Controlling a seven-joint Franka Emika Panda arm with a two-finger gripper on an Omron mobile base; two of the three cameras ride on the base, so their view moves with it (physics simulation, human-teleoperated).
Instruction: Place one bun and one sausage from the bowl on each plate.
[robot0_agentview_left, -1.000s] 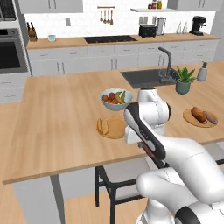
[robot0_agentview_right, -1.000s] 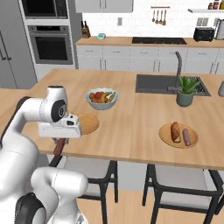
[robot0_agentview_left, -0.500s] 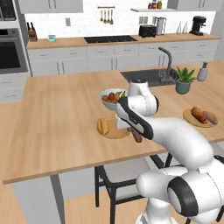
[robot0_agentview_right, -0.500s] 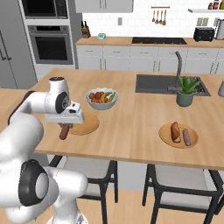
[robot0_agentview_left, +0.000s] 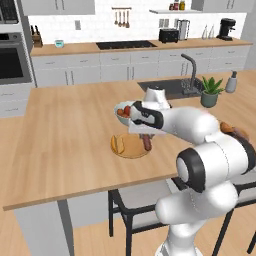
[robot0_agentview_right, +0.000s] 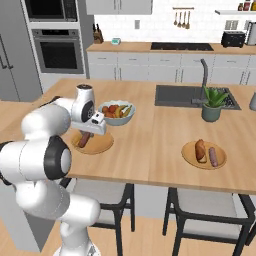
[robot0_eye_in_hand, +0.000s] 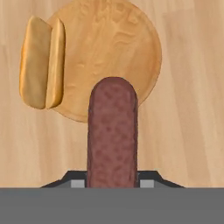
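My gripper is shut on a brown sausage, which hangs just above the right side of the near wooden plate. A split bun lies on that plate's left side. In the hand view the sausage rises from between the fingertips, over the plate's edge, with the bun to its left. The far plate holds a bun and a sausage. The bowl is out of the hand view.
A pale grey bowl of fruit stands just behind the near plate, close to my hand. A potted plant and a sink lie further right. Dark stools stand under the counter's front edge.
The arm has moved in from the counter's front edge and carried the sausage over the near plate. The bun and both plates have stayed put.
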